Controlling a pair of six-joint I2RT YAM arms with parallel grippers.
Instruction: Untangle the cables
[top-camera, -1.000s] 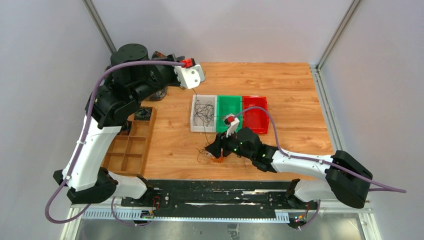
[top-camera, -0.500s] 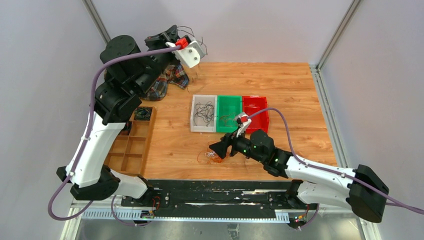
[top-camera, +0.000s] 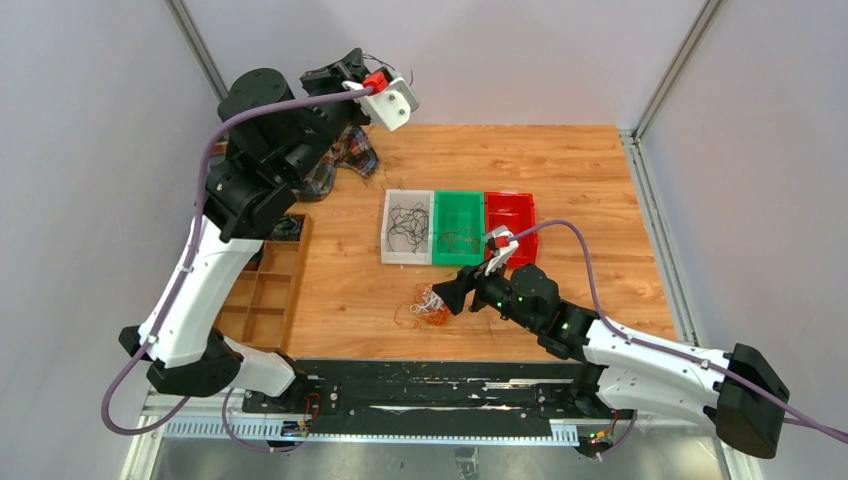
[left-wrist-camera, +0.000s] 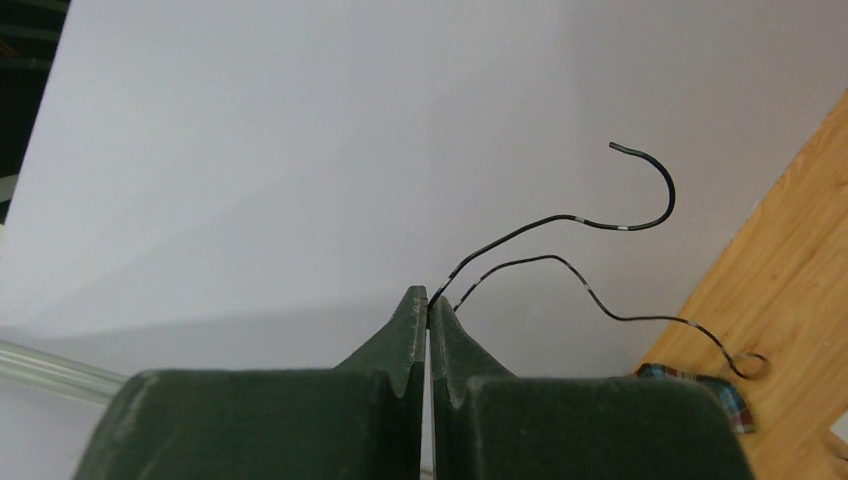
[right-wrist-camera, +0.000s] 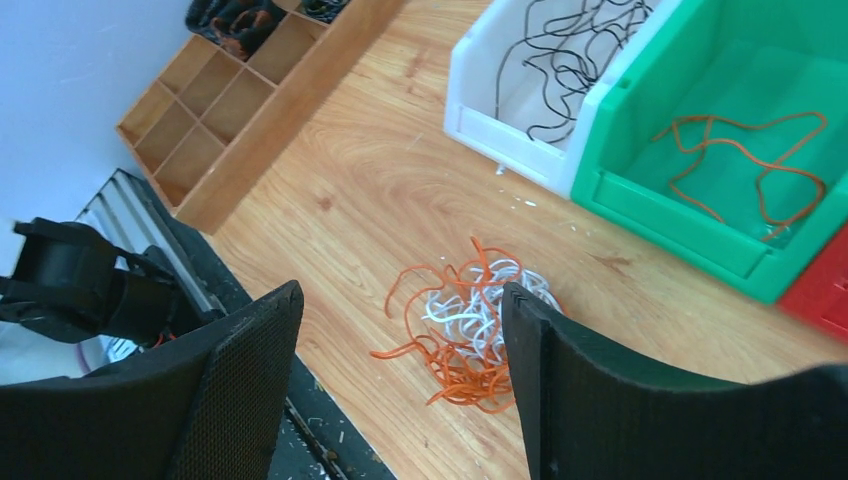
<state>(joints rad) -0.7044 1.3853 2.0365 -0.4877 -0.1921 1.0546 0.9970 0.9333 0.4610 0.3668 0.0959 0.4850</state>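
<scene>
My left gripper (left-wrist-camera: 428, 308) is clamped on black wire (left-wrist-camera: 560, 225), 2 strands curling out, raised high by the far left corner of the table (left-wrist-camera: 800, 250). My right gripper (right-wrist-camera: 400, 300) hangs with jaws wide apart over the orange and white tangle (right-wrist-camera: 465, 340) near the middle of the near edge. Beyond, the white bin (right-wrist-camera: 500, 130) holds black wires (right-wrist-camera: 575, 60) and the green bin (right-wrist-camera: 680, 215) 1 orange wire (right-wrist-camera: 740, 165).
</scene>
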